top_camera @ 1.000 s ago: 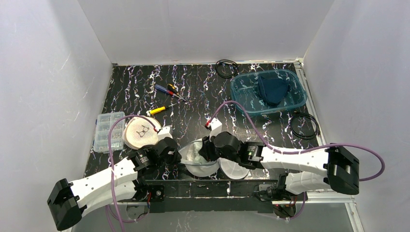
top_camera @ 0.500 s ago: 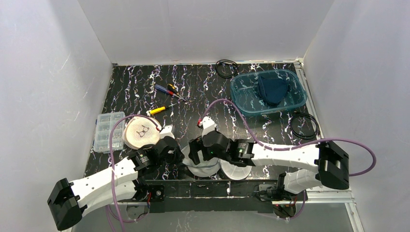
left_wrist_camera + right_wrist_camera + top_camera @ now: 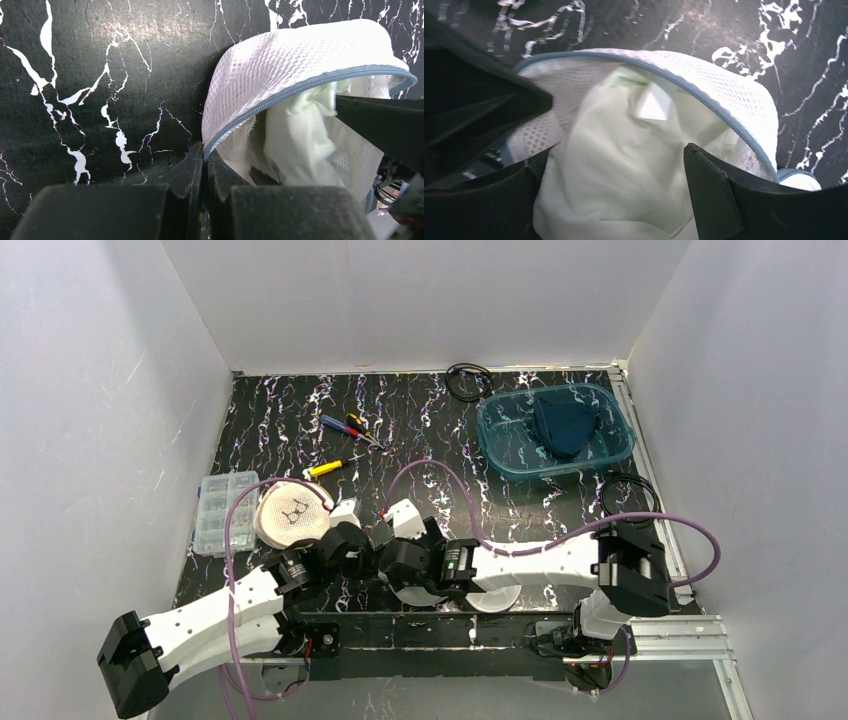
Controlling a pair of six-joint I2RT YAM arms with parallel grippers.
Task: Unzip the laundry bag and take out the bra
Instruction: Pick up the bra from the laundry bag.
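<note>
Left fingers (image 3: 195, 167) pinch zipper rim (image 3: 300, 82) of laundry bag (image 3: 270, 55), lower centre. Right fingers (image 3: 711, 185) wide around bra (image 3: 604, 120). Risk: closing nips mesh too, dragging bag from the pinch.

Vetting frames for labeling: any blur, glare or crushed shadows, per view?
Top external: sharp, evenly lit. Left wrist: laundry bag mesh crisp, left hand dark and blurred up close. Right wrist: bra soft and slightly washed out, right hand near-black.
</note>
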